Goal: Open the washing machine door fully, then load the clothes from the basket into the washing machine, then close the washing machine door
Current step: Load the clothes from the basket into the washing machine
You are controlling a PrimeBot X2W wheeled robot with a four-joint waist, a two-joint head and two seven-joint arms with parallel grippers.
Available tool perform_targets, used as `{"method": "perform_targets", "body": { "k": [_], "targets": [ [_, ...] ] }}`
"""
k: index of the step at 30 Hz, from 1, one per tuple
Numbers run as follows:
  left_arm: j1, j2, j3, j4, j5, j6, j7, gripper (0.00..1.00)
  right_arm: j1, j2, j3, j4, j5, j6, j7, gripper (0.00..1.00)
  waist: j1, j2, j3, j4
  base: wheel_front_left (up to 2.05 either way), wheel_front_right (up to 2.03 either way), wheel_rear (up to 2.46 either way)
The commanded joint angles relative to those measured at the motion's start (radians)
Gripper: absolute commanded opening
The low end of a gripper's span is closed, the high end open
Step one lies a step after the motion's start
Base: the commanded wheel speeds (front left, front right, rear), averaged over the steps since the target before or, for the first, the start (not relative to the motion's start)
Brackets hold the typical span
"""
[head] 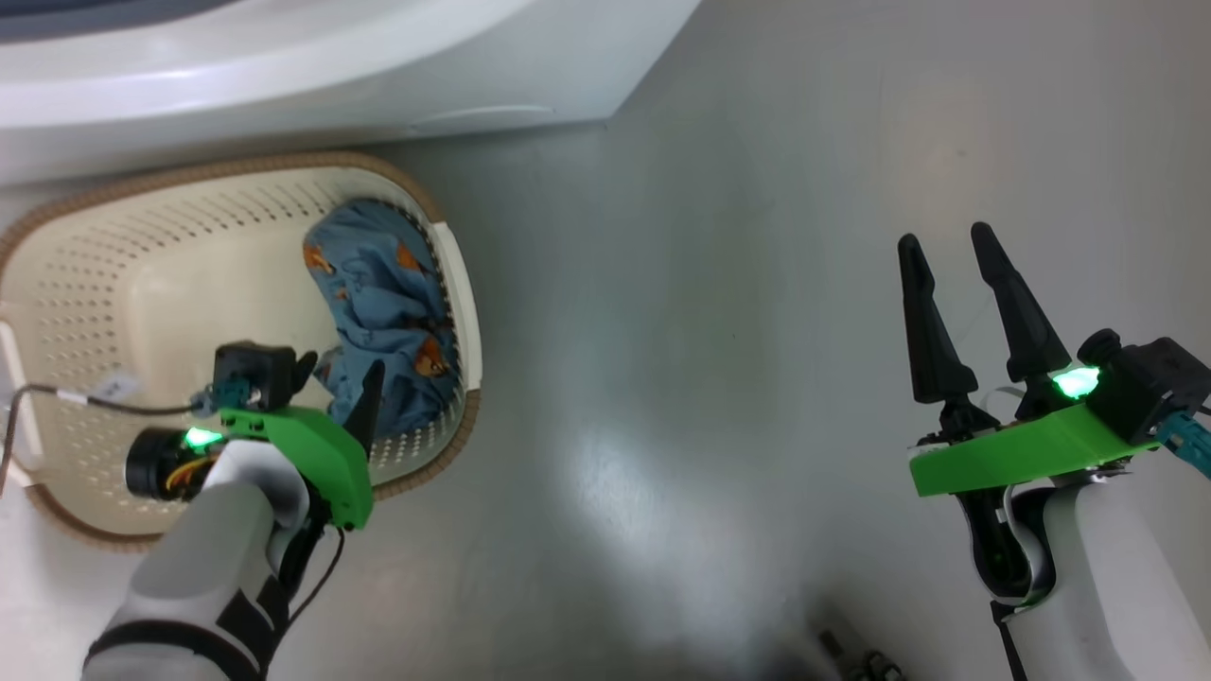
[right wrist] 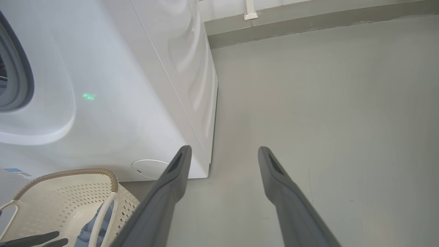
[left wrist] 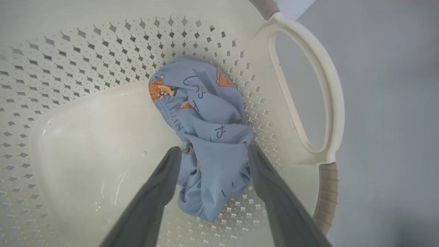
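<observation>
At the far left the basket sits on the floor just in front of the washing machine. The left gripper reaches down into it with its fingers spread wide. The clothes are a crumpled blue bundle with orange prints, bunched against the perforated wall at the handle end. The rest of the basket bottom is bare. In the left wrist view the two fingers straddle the lower fold of the bundle, one on each side; whether they press the cloth yet I cannot tell. The fabric looks light, soft and limp, so it should crush flat under a pinch and trail loose ends when lifted. The thick gathered fold between the fingers is probably the best place to hold, taken deep rather than at a thin edge that might slip out. To the right, well apart over the grey floor, the right gripper hangs with its fingers parted, holding nothing.
</observation>
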Motion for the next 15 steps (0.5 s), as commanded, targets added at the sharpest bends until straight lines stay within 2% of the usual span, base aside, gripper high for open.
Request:
{"method": "perform_targets", "body": {
  "k": [1,8,15],
  "targets": [
    [-0.013,0.037,-0.010,0.008,-0.030,-0.002,-0.001,1.00,0.005,0.005,0.024,-0.027,-0.005,0.002,-0.005,1.00,0.0000,0.0000,0.046,-0.017,0.00,0.00,0.00],
    [-0.072,0.064,-0.122,0.029,-0.131,-0.002,0.018,1.00,-0.012,0.012,0.034,-0.033,-0.001,0.002,-0.005,1.00,0.0000,0.0000,0.088,-0.034,0.00,0.00,0.00],
    [-0.112,0.089,-0.189,0.042,-0.208,-0.002,0.037,1.00,-0.021,0.018,0.042,-0.040,0.001,0.002,-0.005,1.00,0.0000,0.0000,0.117,-0.048,0.00,0.00,0.00]
  ]
}}
